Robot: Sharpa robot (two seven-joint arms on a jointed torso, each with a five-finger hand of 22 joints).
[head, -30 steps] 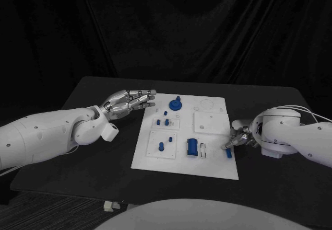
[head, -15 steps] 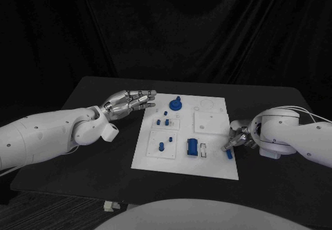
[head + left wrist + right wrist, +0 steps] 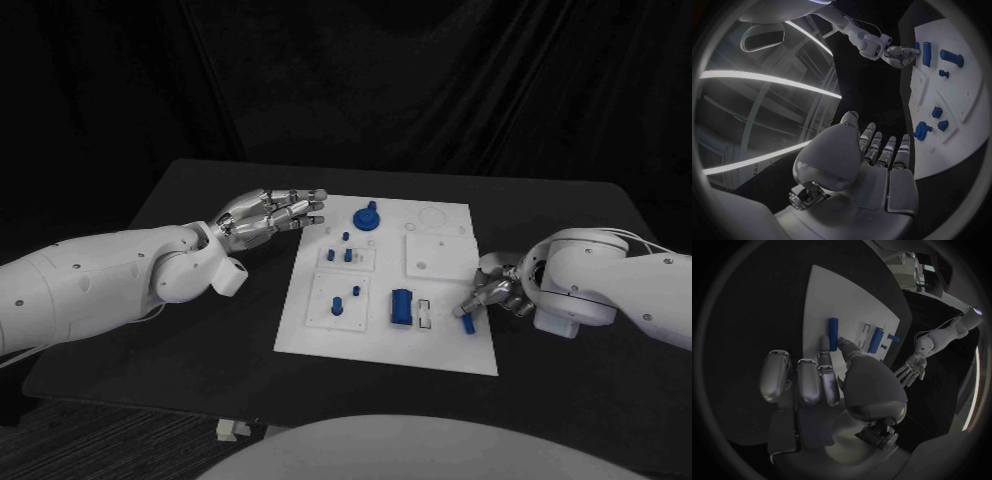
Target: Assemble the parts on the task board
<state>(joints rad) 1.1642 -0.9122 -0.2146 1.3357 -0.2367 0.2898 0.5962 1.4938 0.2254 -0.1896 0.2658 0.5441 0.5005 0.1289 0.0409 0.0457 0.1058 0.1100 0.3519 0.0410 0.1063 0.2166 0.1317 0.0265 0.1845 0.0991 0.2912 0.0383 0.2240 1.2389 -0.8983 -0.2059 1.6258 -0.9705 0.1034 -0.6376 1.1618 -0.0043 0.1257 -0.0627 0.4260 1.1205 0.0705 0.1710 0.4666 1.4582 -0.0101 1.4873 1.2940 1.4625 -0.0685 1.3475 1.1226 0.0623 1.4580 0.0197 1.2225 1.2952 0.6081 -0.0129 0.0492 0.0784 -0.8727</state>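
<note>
Currently the right hand (image 3: 495,296) pinches one end of a blue cylindrical part (image 3: 834,332) lying at the task board (image 3: 320,335) right edge, long axis along that edge, while the spread, empty left hand (image 3: 267,217) hovers well apart.

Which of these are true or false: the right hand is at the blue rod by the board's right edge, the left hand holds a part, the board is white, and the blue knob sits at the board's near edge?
1. The right hand is at the blue rod by the board's right edge. True.
2. The left hand holds a part. False: it is empty, fingers spread.
3. The task board is white. True.
4. The blue knob sits at the near edge. False: it stands near the far edge.
</note>
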